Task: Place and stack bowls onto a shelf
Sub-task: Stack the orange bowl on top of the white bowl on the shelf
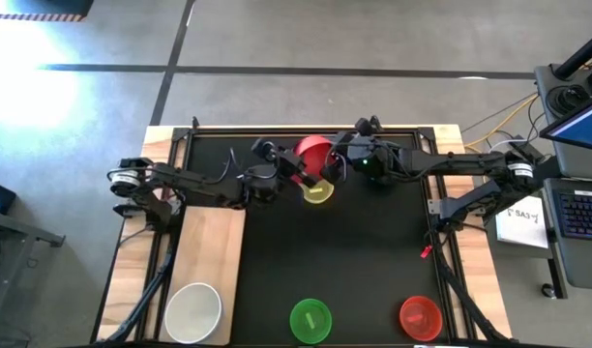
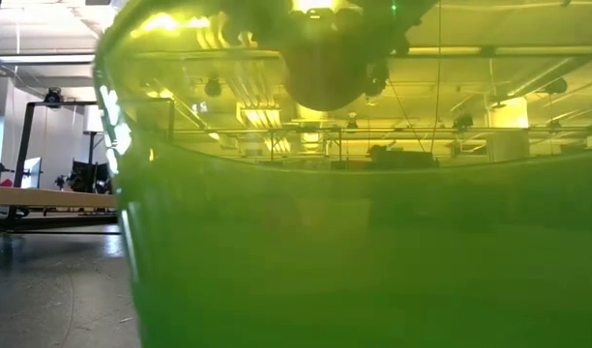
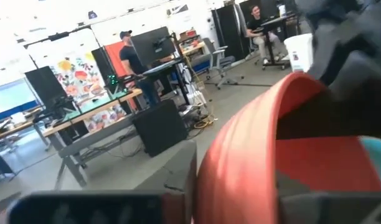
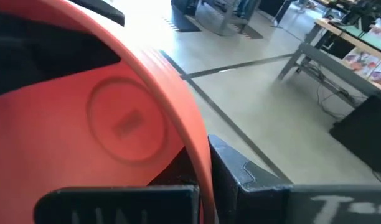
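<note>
A red bowl (image 1: 313,152) hangs tilted above the far middle of the black mat (image 1: 354,251), between my two arms. My right gripper (image 1: 337,164) comes from the right and is shut on it; the bowl fills about the left half of the right wrist view (image 4: 116,124). My left gripper (image 1: 298,177) stands level at the bowl's left side, with the bowl's rim (image 3: 240,155) close before it. A yellow bowl (image 1: 318,191) shows just beside the left gripper's tip; whether they touch I cannot tell. On the wooden shelf (image 1: 214,242) at the left a white bowl (image 1: 192,311) rests on its base. My right gripper pinches the red bowl's rim (image 4: 200,155) between its two fingers, one on the inner side of the wall and one on the outer. The fingers come from the table's right, slanting slightly down. The bowl is lifted clear of the mat and tilted.
A bright green bowl (image 1: 310,320) and a second red bowl (image 1: 420,316) stand at the mat's near edge. The green one (image 2: 373,251) fills most of the low view. A laptop and papers lie on a stand beyond the table's right edge.
</note>
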